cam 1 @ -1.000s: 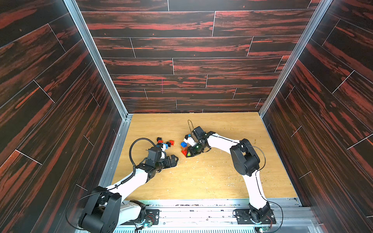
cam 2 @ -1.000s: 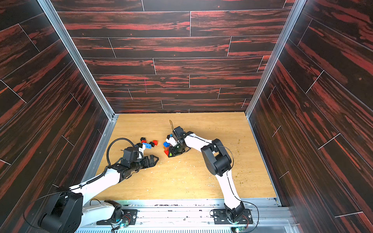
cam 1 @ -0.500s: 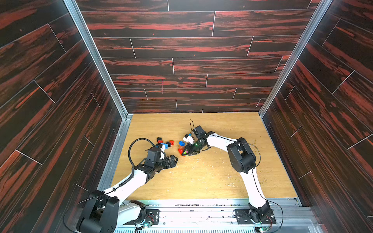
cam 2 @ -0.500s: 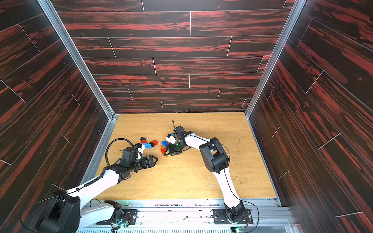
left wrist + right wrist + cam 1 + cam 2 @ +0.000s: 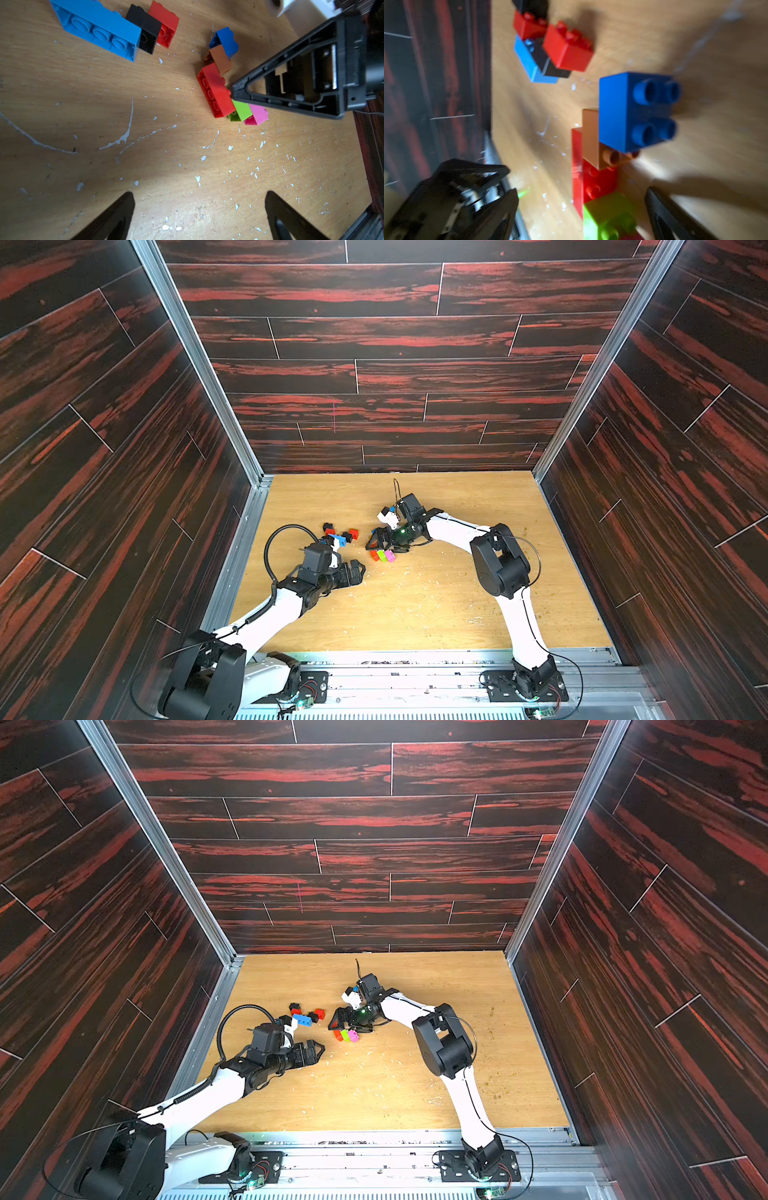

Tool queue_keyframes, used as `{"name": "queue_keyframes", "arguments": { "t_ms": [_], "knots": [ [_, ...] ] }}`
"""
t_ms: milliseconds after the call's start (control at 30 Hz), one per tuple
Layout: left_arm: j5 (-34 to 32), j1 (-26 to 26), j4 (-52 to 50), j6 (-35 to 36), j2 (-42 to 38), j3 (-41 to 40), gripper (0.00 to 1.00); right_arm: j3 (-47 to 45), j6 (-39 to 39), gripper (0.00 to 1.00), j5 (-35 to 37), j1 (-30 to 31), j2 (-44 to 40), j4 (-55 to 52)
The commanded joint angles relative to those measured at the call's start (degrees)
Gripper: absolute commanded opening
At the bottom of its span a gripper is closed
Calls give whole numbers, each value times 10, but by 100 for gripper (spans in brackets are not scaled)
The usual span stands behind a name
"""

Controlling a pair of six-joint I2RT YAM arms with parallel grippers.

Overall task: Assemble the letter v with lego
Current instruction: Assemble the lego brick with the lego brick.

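The right gripper (image 5: 372, 540) is spreading its fingers wide after being pinched shut a second ago, and the joined bricks (image 5: 215, 93) are now sitting uncovered between those fingers, close against one fingertip.

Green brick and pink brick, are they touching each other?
Touching. The left wrist view shows the green brick and the pink brick pressed side by side, with no gap between them.

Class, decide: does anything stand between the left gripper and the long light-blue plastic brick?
Nothing visible does: only bare wooden table separates the open left gripper from the long light-blue plastic brick.
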Motion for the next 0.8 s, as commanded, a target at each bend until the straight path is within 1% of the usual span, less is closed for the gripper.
{"name": "queue_keyframes", "arguments": {
  "t_ms": [0,100,200,267,400,533,700,767],
  "knots": [
    [-14,1,-28,13,18,27,100,-15,-5,98,104,-7,-36,-27],
    [-25,-6,-51,22,37,46,100,-32,-9,98,142,-7,-77,-21],
    [-66,-27,-95,41,68,76,100,-60,-14,99,157,-9,-119,-3],
    [-75,-42,-112,46,98,100,100,-82,-17,98,178,-9,-147,10],
    [-129,-79,-148,54,159,149,100,-133,-18,98,209,-14,-200,29],
    [-175,-95,-187,54,226,200,100,-179,-15,98,238,-19,-251,32],
    [-202,-106,-188,47,267,232,100,-239,-9,98,265,-29,-316,41],
    [-204,-109,-184,46,284,244,100,-260,-8,98,275,-31,-340,44]
  ]
}}
